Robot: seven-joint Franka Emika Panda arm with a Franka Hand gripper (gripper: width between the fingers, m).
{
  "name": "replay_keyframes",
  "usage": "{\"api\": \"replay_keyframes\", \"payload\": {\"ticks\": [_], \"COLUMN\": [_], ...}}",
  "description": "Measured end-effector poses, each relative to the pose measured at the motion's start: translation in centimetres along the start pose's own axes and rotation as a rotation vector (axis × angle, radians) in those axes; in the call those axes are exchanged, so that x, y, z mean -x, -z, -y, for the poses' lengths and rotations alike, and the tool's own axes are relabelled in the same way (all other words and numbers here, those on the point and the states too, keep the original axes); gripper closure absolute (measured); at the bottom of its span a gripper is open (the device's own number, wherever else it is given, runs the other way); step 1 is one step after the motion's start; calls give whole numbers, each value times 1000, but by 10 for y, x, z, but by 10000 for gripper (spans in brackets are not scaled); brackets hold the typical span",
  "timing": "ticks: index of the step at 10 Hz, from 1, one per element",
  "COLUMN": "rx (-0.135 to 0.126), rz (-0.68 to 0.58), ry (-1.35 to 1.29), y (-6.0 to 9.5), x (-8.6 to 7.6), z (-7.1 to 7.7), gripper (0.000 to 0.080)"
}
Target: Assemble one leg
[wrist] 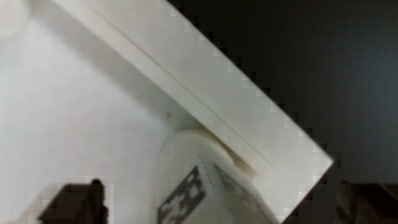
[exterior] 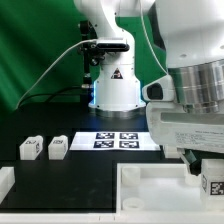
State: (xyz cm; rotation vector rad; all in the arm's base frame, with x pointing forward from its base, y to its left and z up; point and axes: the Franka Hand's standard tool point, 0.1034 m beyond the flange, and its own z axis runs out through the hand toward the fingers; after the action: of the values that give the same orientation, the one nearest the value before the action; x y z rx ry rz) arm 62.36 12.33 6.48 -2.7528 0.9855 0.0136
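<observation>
1. Gripper [exterior: 205,168], Franka arm: fills the near part of the exterior view's right, large and blurred, lowered over the tray. In the wrist view two dark fingertips [wrist: 75,203] stand apart at either side of the tagged block. The jaws are open and do not press on it.
2. Leg [exterior: 212,184]: small white block with a black-and-white tag, directly under the gripper, inside the tray by its rim; the wrist view shows its rounded end and tag [wrist: 196,180].
3. Tray [exterior: 150,190]: large white square piece with raised rim, on the black surface [exterior: 40,125].
4. Two loose legs [exterior: 29,149] and [exterior: 57,148]: side by side, lying flat, at the exterior view's left, well apart from the gripper.
5. Marker board [exterior: 113,140]: flat, white, several tags, in front of the arm's base [exterior: 116,92].
</observation>
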Motion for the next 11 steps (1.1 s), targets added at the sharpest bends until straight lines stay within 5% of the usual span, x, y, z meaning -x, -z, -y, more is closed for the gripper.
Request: {"api": "replay_keyframes", "payload": {"ticks": [2, 3, 4, 6, 7, 8, 9, 11], "rx": [7, 64, 86, 84, 84, 79, 75, 64], "rz": [-2, -21, -34, -33, -33, -35, -37, -42], "ry": [162, 398, 589, 617, 616, 532, 432, 208], "y": [0, 4, 9, 8, 8, 8, 8, 8], "x": [-1, -4, -9, -9, -9, -8, -8, -11], "z": [0, 3, 7, 7, 7, 7, 8, 5], "gripper": [150, 150, 150, 150, 249, 249, 432, 492]}}
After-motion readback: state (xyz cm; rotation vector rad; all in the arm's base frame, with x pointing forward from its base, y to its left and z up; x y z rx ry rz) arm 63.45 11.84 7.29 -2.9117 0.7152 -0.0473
